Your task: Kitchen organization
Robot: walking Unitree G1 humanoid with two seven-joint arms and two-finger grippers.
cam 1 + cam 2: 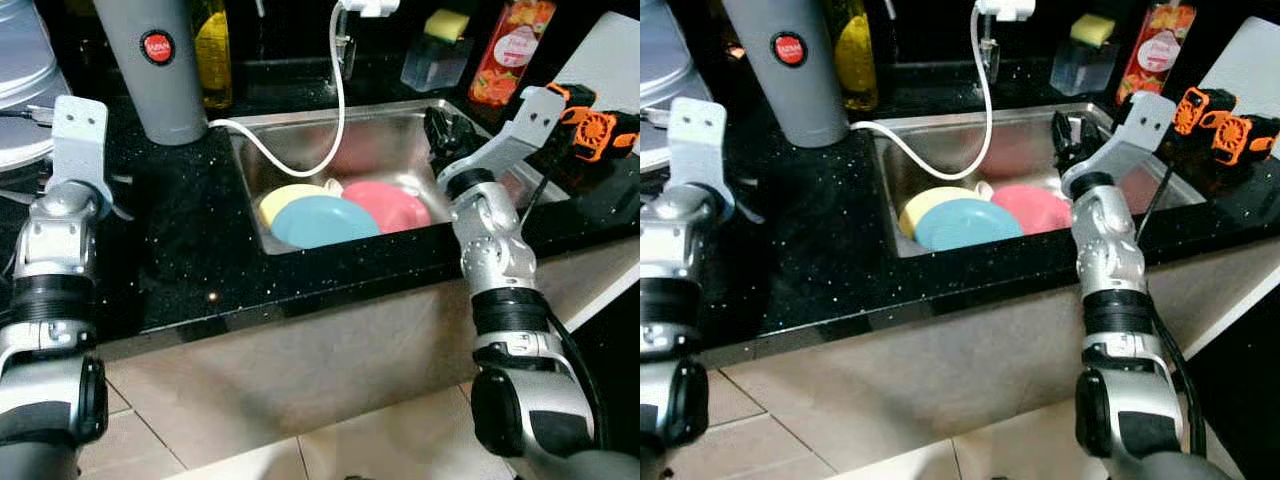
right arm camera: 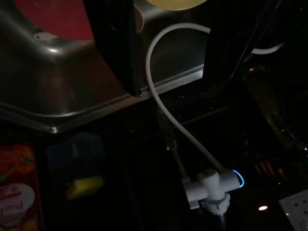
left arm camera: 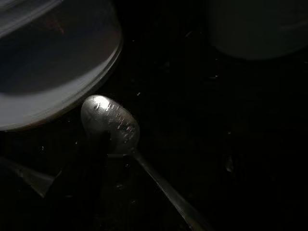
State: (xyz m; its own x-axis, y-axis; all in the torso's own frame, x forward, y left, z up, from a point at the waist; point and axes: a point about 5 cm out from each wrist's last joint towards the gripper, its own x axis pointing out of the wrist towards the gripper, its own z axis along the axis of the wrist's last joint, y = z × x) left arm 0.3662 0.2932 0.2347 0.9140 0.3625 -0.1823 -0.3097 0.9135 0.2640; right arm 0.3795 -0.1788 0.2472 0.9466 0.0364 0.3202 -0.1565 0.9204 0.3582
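A black bench (image 1: 190, 260) carries a steel sink (image 1: 400, 135) holding a blue plate (image 1: 322, 222), a pink plate (image 1: 388, 205) and a yellow plate (image 1: 285, 198), overlapping. The right pincer (image 1: 445, 135) hovers over the sink's right side, fingers (image 2: 118, 48) apart, empty. A spoon (image 3: 113, 125) lies on the bench at far left, beneath the left pincer; whether that pincer is parted or closed cannot be told.

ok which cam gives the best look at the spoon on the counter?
Left wrist view: the spoon lies close up on the dark counter, bowl and handle both clear, beside a pale rounded container. In the eye views it is just a thin sliver by the left arm, hard to make out. The right wrist view looks at the sink and white hose.
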